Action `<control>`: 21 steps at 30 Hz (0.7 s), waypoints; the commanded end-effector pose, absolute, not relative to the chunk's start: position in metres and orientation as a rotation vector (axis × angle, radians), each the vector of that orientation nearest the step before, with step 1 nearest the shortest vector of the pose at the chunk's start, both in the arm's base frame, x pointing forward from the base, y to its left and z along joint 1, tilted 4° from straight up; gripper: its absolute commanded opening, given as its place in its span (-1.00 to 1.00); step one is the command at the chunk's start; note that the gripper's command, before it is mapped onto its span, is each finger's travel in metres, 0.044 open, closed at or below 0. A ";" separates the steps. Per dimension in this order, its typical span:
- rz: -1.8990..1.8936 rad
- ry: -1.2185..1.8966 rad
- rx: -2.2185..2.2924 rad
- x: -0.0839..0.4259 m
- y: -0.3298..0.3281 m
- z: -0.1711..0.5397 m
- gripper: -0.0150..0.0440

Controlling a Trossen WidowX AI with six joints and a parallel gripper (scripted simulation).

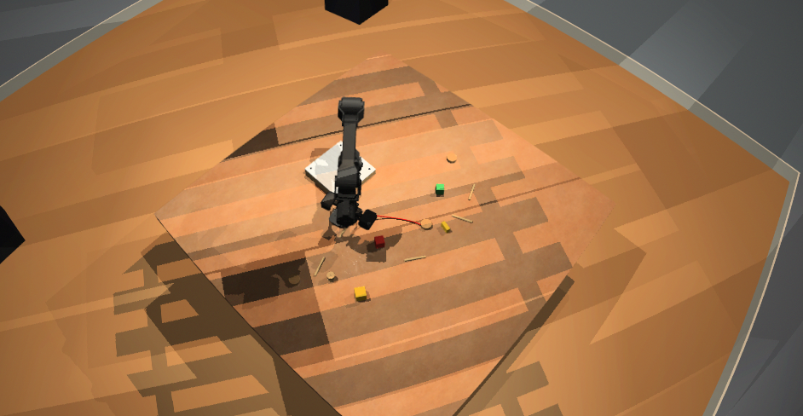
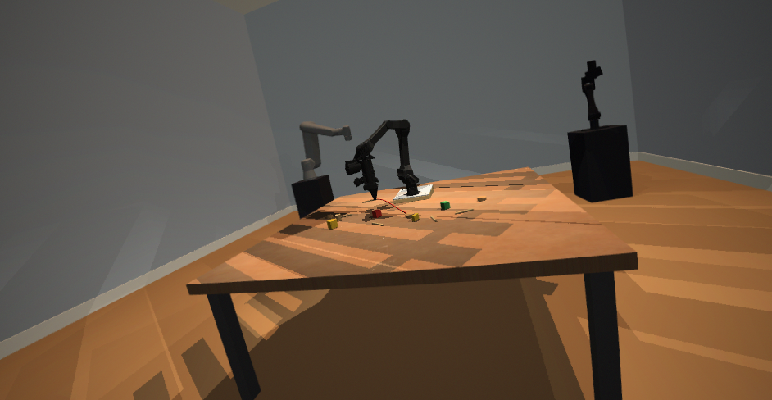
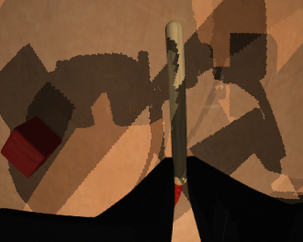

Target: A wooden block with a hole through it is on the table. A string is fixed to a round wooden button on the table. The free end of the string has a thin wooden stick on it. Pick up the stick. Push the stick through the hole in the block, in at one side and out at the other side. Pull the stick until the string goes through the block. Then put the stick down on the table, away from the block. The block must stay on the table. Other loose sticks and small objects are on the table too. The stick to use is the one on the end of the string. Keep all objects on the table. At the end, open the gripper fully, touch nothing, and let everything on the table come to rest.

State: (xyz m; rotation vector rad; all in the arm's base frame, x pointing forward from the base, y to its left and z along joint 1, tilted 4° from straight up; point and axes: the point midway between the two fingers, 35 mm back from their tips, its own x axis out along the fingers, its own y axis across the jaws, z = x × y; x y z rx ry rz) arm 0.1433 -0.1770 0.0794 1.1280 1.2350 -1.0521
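My gripper (image 2: 374, 198) (image 3: 179, 165) is shut on the stick (image 2: 369, 201) (image 3: 176, 105), close to its string end, and holds it above the table. The stick's free end points away from the fingers. The red string (image 1: 398, 219) (image 2: 393, 205) (image 3: 177, 190) runs from the fingertips to the round button (image 1: 426, 223). A red block (image 1: 379, 240) (image 2: 376, 213) (image 3: 30, 148) with wood grain stands beside the gripper. A yellow block (image 1: 360, 293) (image 2: 332, 224) and a green block (image 1: 439, 189) (image 2: 444, 205) stand farther off. No hole shows, so I cannot tell which block has it.
A small yellow piece (image 1: 446, 226) (image 2: 415, 217) lies beside the button. Loose sticks (image 1: 471, 191) (image 1: 462, 218) (image 1: 414, 258) and one more stick (image 1: 319, 265) lie about. Other round pieces are a disc (image 1: 451, 158), a shaded disc (image 1: 294, 280) and a small dowel (image 1: 330, 275).
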 end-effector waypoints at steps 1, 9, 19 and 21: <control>-0.967 1.279 1.053 0.149 -0.176 0.082 -0.49; -0.804 1.362 0.896 0.158 -0.174 0.083 -0.49; -0.591 1.447 0.694 0.169 -0.170 0.085 -0.49; -0.548 1.461 0.653 0.172 -0.170 0.085 -0.49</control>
